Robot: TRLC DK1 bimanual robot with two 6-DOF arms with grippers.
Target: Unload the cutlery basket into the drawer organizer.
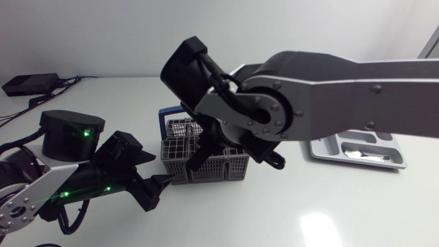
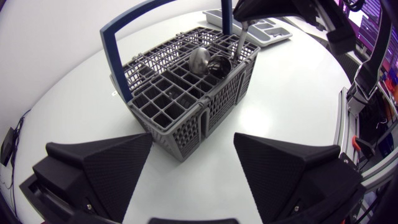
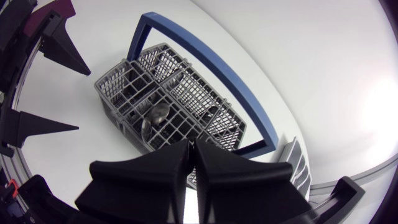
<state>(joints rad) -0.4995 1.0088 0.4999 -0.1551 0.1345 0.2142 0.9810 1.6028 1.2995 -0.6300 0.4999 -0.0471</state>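
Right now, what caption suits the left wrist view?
Open left gripper faces the basket while the right gripper holds a handle rising from it.

I see a white table [image 1: 309, 213]. Grey cutlery basket [image 1: 230, 168] w/ blue handle sits approx. centre. Drawer organizer [image 1: 357, 163] at 3 o'clock, well apart. Black box [image 1: 31, 84] w/ cables [image 1: 17, 110] at 10 o'clock.

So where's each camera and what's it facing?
Head view: above the table, looking down at the cutlery basket and drawer organizer; left arm and right arm show.
Left wrist view: on the left arm, facing the basket; the open left gripper shows.
Right wrist view: on the right arm, looking down into the basket; the right gripper, shut on a cutlery handle, shows.
Shared: all three see the blue handle.
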